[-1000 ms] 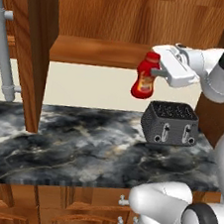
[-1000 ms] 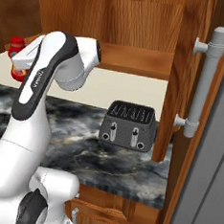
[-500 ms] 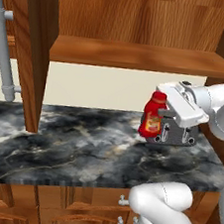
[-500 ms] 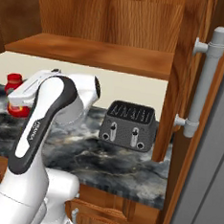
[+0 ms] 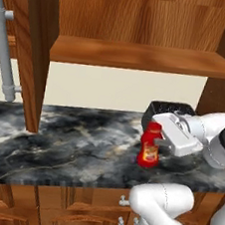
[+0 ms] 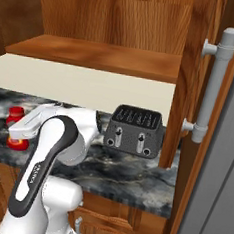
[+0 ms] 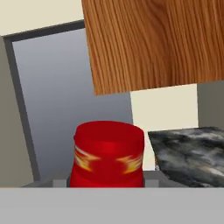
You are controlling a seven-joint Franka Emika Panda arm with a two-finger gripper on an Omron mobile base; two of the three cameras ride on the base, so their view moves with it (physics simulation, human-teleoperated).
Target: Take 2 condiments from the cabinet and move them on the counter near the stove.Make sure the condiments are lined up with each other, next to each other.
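Observation:
A red ketchup bottle (image 5: 150, 147) with a yellow-red label is held upright in the air in front of the marble counter (image 5: 65, 143). Its base is in the air, short of the worktop's front edge. My gripper (image 5: 162, 139) is shut on its upper part from the right. From the right base view the ketchup bottle (image 6: 15, 130) sits at the far left, with my gripper (image 6: 24, 126) against it. The hand view has the ketchup bottle (image 7: 108, 153) close up at the bottom centre. The cabinet shelf (image 5: 142, 55) above is bare. The stove is out of view.
A dark toaster (image 6: 135, 130) stands on the counter just behind my hand, also seen as toaster (image 5: 167, 109). An open cabinet door (image 5: 37, 49) with a grey bar handle (image 5: 6, 55) hangs at the left. Another door with a handle (image 6: 214, 87) is at the right.
My gripper has carried the ketchup bottle down from shelf height in front of the counter and the toaster. The bottle has stayed roughly upright.

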